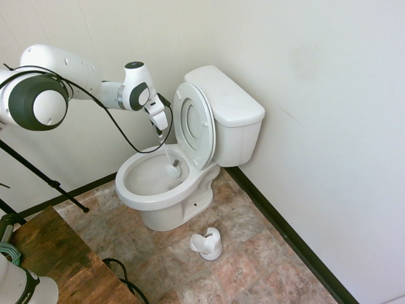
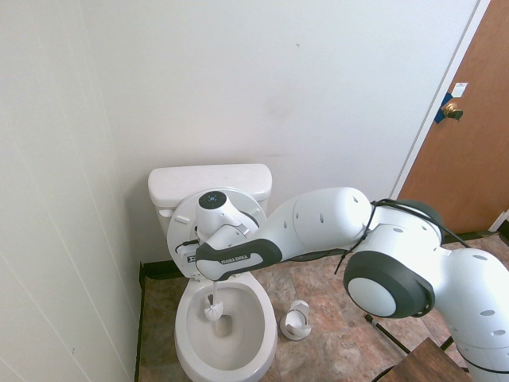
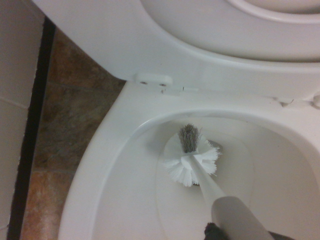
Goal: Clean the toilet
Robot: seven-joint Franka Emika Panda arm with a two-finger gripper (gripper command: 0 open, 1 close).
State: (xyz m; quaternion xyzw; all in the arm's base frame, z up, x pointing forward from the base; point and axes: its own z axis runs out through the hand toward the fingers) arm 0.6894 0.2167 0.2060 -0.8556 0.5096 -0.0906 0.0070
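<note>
The white toilet [image 1: 152, 193] stands against the back wall with its seat and lid [image 1: 193, 120] raised against the tank [image 1: 228, 104]. My gripper [image 1: 159, 130] hangs over the bowl's rear edge, shut on the handle of a white toilet brush [image 1: 173, 167]. The brush slants down from it into the bowl. In the wrist view the brush head [image 3: 192, 156] rests against the inner wall of the bowl [image 3: 115, 150], just under the rim near the seat hinge. The second exterior view shows the toilet [image 2: 191, 354] with the brush head [image 2: 212, 311] inside it at the back.
A small white brush holder [image 1: 207, 244] stands on the tiled floor to the right of the toilet's base. A wooden table top [image 1: 57, 253] fills the near left corner. White walls close in behind and beside the toilet. A brown door [image 2: 469, 135] is at the right.
</note>
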